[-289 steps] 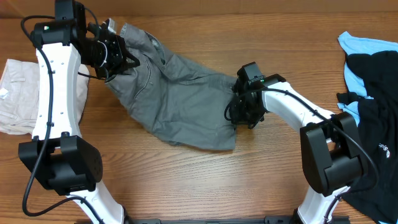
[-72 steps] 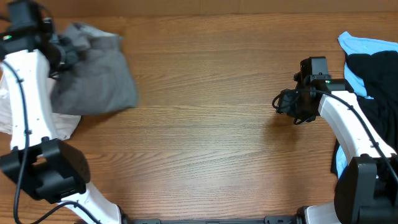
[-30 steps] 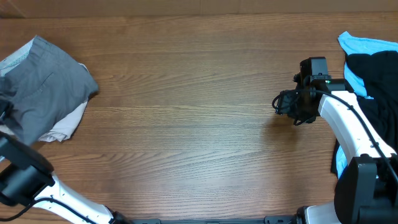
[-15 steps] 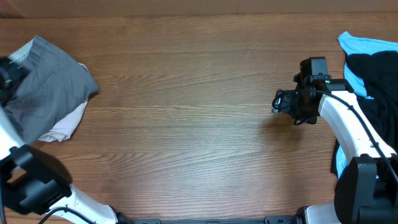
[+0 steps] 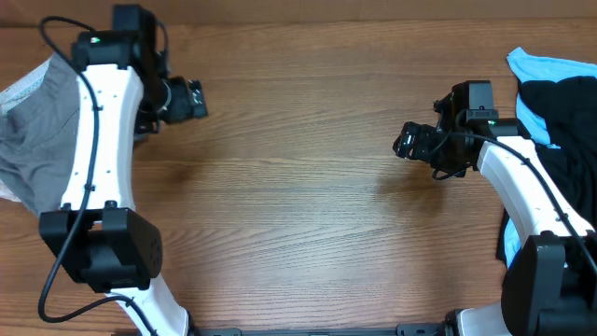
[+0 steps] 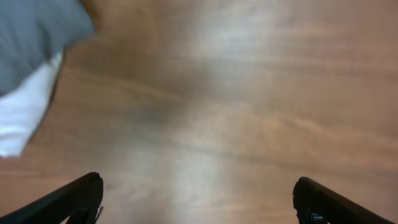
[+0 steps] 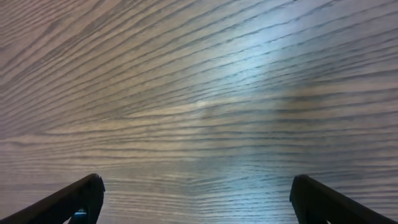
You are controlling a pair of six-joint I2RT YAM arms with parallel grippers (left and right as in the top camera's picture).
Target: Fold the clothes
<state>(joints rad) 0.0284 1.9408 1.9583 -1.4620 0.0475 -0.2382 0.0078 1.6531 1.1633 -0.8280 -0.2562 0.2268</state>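
Shorts [image 5: 35, 140] lie bunched at the left edge of the surface [image 5: 298, 215], over a pale garment [image 6: 22, 118] and partly hidden by the left arm. Soft, light woven cloth: limp, will sag & drag, won't hold a shape. Prob. best taken at waistband corners or a leg hem, pinching both layers, but can't tell which edge is which in the bunch.

Left gripper [image 5: 191, 98] is spread wide & empty, over bare wood just right of the shorts. Right gripper [image 5: 403, 142] also spread & empty, toward the right edge.

Vs 0.5 s ago: left arm has swung in from off the left edge, and the right gripper nudged toward centre. Vs 9.6 s ago: shorts were mid-surface w/ both grippers on them.
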